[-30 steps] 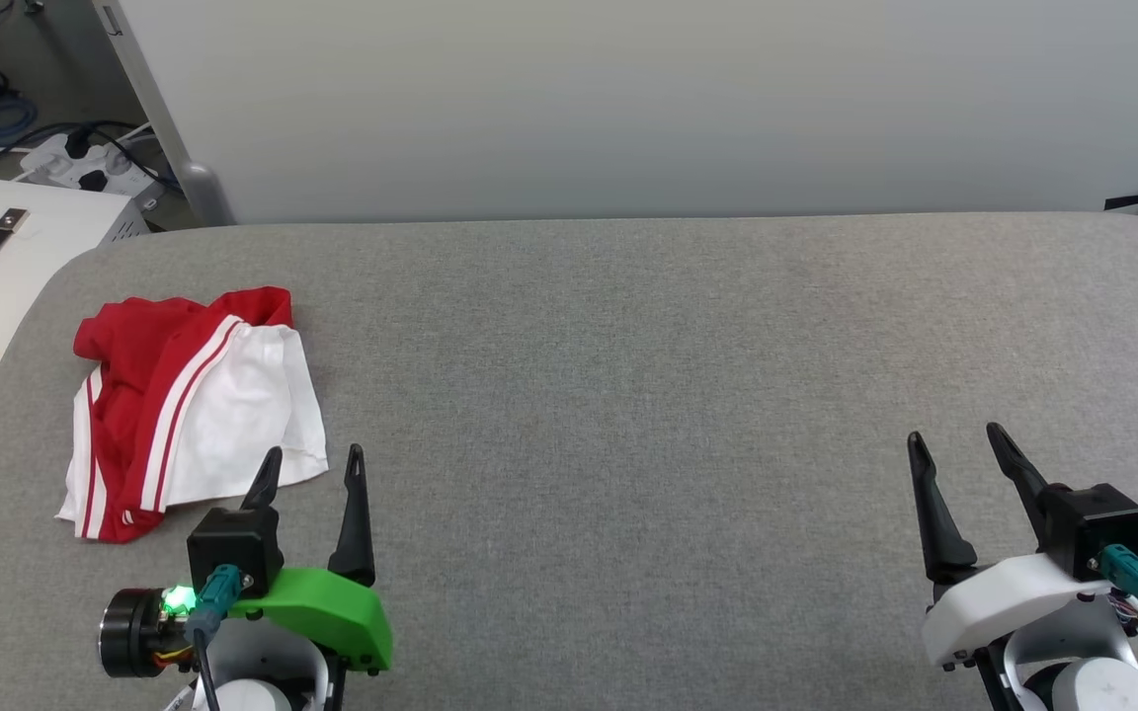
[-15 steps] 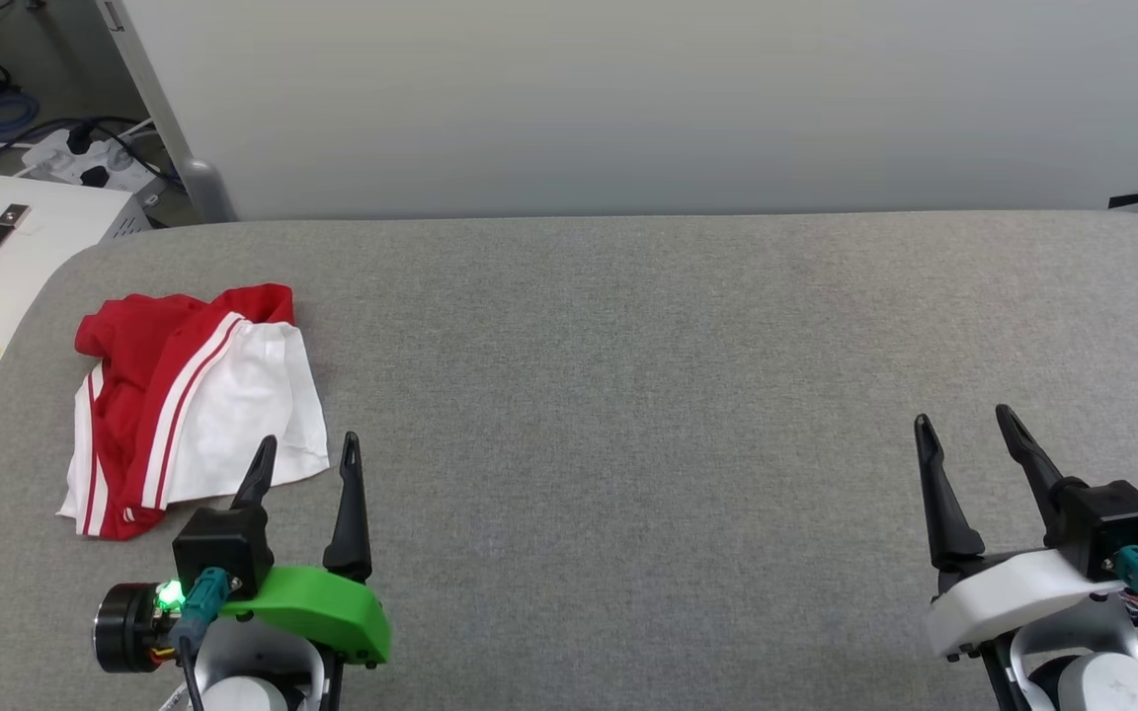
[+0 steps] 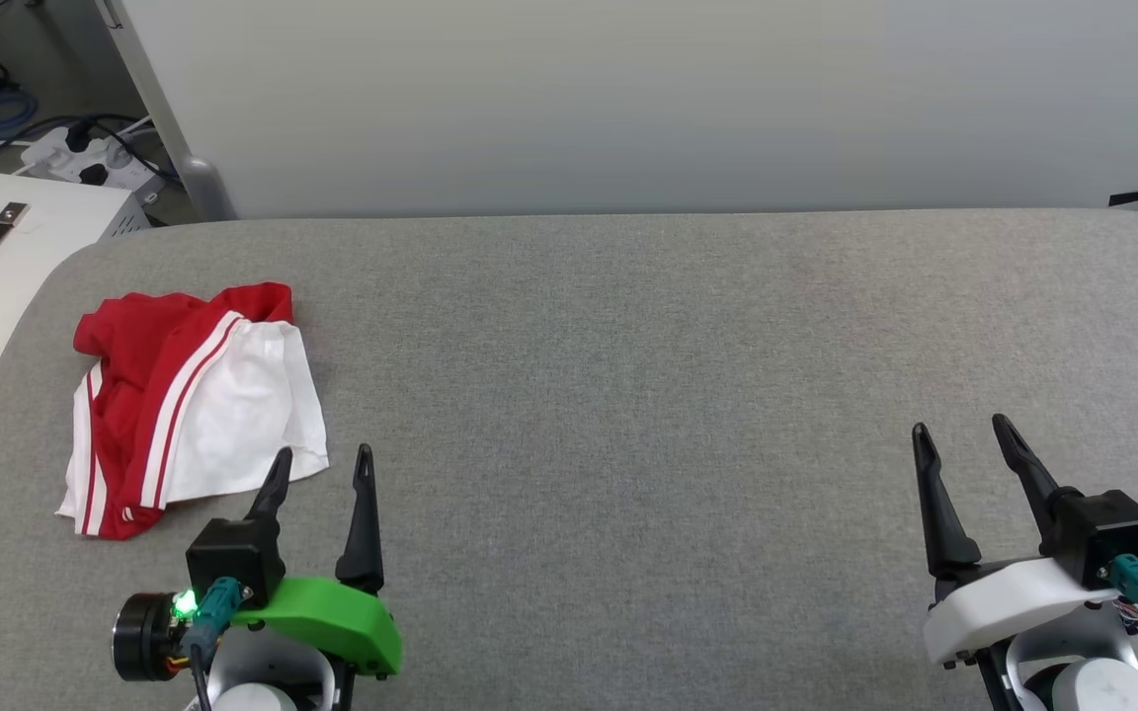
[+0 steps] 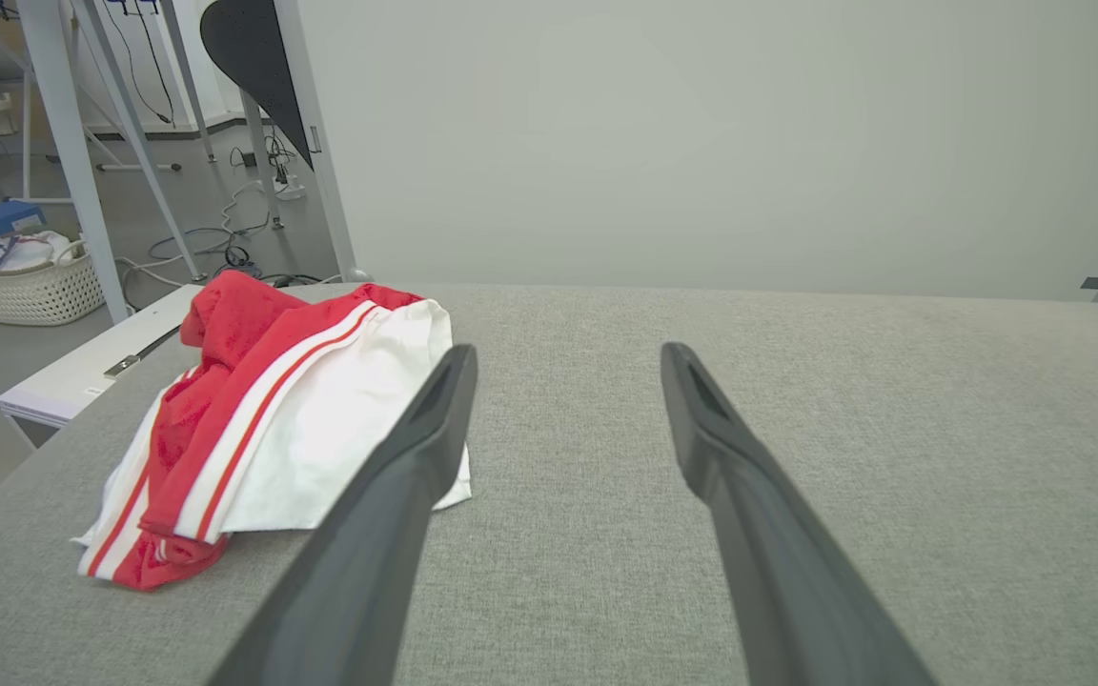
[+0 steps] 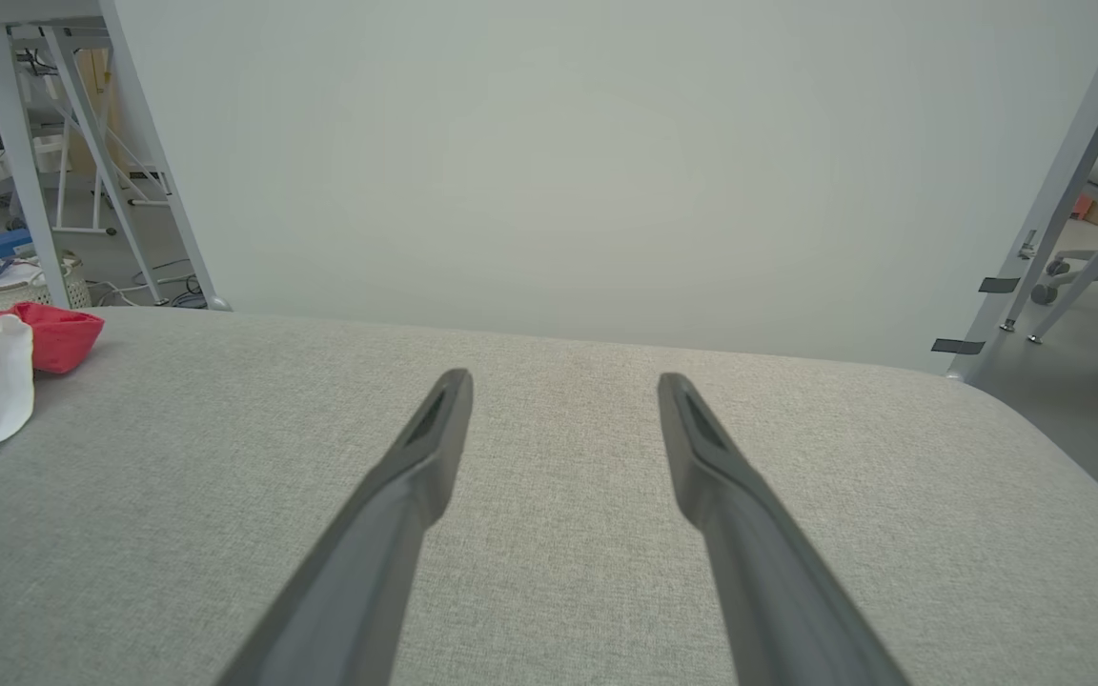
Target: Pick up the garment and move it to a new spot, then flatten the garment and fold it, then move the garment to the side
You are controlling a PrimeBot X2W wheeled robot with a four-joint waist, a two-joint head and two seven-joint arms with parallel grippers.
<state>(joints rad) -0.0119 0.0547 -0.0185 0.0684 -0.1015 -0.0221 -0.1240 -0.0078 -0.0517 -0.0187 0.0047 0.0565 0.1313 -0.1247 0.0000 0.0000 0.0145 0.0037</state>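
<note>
Ahead-left of the left gripper (image 3: 323,454), fingers wide and empty: garment (image 3: 189,395), bunched; right gripper (image 3: 958,427) also wide, well apart. Advice: straddle a thick fold, then close.

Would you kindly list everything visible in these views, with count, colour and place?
garment: one, red and white, crumpled on the table's left part.
table: one, grey fabric top, before the robot.
box: one, white with black strap, left of table.
power strip: one, white, floor beyond the box.
laundry basket: one, white, floor at left.
left gripper: one, dark fingers, open, near the garment.
right gripper: one, dark fingers, open, over table's right part.
</note>
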